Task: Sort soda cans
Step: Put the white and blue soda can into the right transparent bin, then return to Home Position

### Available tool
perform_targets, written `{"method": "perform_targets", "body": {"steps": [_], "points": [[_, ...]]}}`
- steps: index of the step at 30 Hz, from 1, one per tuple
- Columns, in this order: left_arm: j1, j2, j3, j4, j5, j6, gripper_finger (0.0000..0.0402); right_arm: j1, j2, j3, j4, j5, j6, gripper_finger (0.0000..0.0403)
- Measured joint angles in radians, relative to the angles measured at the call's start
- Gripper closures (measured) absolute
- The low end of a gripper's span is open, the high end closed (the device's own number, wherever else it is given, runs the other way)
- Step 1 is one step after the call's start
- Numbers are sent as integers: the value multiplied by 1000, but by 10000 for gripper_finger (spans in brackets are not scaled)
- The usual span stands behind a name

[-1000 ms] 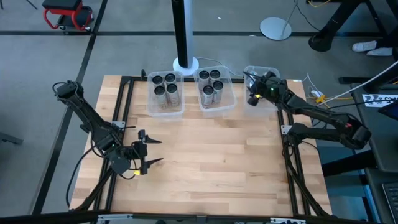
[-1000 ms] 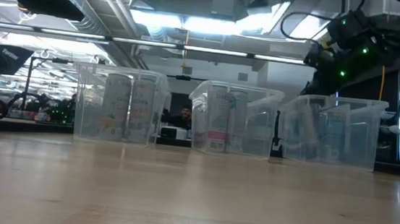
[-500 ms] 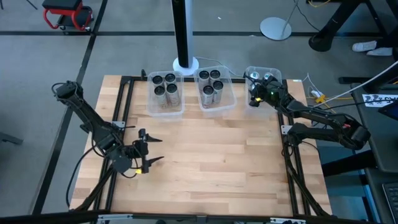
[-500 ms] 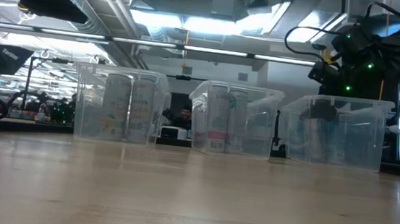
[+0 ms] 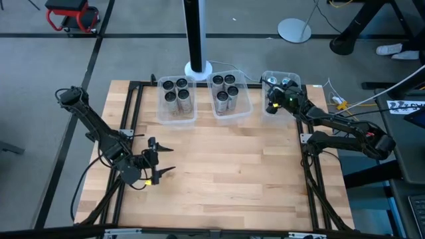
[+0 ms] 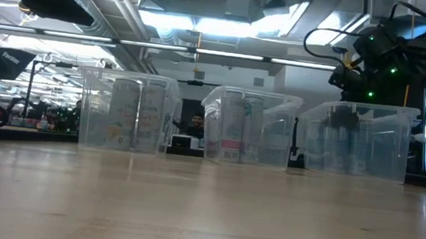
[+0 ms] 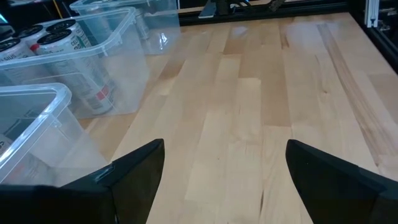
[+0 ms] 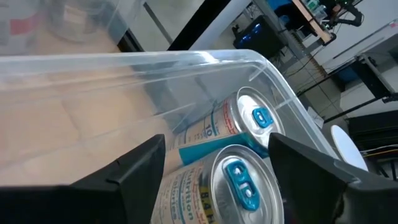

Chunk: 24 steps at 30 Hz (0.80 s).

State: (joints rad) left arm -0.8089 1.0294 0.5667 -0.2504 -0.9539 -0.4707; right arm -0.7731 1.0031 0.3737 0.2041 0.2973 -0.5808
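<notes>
Right gripper (image 8: 214, 177) hovers over the clear plastic bin (image 5: 289, 76) at the table's far right corner, fingers spread astride a silver blue-tabbed soda can (image 8: 239, 180), gripping nothing. Light, smooth, dentable, I'd judge: take it mid-wall. Left gripper (image 5: 161, 161) waits open, empty.

Arms: two, dark, jointed, black cables alongside.
Right gripper (image 5: 274, 99): green lights.
Left gripper (image 5: 166, 161): yellow marking, pointed fingers.

Wood table (image 5: 219, 159), 3 clear bins (image 5: 176, 109) at far edge
</notes>
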Motion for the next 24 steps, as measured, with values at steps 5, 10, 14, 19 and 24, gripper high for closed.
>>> {"method": "perform_targets", "body": {"steps": [5, 10, 14, 19, 24], "points": [[0, 0, 0, 0, 0, -1, 78, 0, -3, 7, 10, -5, -13, 117], [0, 0, 0, 0, 0, -1, 78, 0, -6, 63, -22, -65, -52, 117], [0, 0, 0, 0, 0, -5, 78, 0, -7, 136, -92, -89, -55, 117], [0, 0, 0, 0, 0, -12, 78, 0, -7, 239, -229, -137, -68, 117], [0, 0, 0, 4, 0, -14, 78, 1, -7, 350, -344, -185, -108, 117]]}}
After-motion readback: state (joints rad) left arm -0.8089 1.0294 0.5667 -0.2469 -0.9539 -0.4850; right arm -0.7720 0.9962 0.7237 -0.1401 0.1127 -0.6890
